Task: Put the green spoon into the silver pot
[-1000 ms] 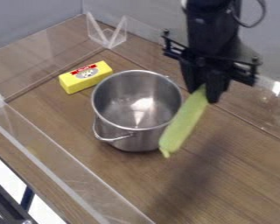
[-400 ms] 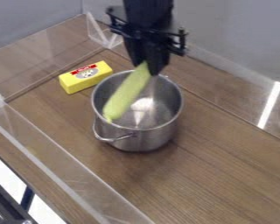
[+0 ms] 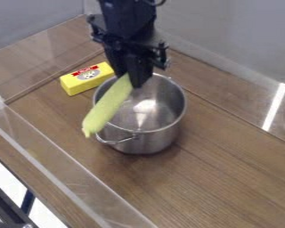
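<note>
The green spoon (image 3: 106, 107) hangs slanted from my gripper (image 3: 135, 78), which is shut on its upper end; its lower tip points down-left over the pot's left rim. The spoon's metal bowl is hidden in the grip. The silver pot (image 3: 151, 116) stands on the wooden table, round and shiny, with a small loop handle at its front left. My black gripper is above the pot's back left edge, pointing steeply down.
A yellow rectangular block with a red label (image 3: 83, 78) lies left of the pot. Clear plastic walls (image 3: 61, 178) run along the table's front and left edges, and a clear stand (image 3: 273, 102) is at the back left.
My gripper has carried the spoon leftward, from right of the pot to above its left side. The pot and the yellow block stayed put.
</note>
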`<action>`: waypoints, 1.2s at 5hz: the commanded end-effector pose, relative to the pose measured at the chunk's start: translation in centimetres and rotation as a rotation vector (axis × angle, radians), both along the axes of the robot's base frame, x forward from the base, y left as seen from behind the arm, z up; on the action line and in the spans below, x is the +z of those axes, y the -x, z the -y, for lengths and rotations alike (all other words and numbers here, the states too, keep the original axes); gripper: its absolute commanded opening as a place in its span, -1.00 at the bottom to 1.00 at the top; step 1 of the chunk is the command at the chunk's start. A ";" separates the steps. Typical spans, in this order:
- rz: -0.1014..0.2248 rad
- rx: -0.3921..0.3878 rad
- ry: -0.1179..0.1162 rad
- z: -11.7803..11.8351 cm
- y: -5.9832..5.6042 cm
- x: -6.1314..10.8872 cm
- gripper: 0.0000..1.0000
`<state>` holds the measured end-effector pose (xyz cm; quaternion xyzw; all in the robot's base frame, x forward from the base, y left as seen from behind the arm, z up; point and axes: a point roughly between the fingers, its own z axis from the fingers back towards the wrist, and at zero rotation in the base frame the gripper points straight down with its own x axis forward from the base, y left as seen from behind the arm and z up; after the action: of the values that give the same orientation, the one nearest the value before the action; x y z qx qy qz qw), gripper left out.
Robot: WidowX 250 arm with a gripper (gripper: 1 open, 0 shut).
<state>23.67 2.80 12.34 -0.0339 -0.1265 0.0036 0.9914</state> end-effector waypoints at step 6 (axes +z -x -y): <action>0.008 -0.034 -0.053 0.6 -0.2 -1.7 1.00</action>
<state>23.64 2.26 10.00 -0.0131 -0.1162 -0.0113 0.9931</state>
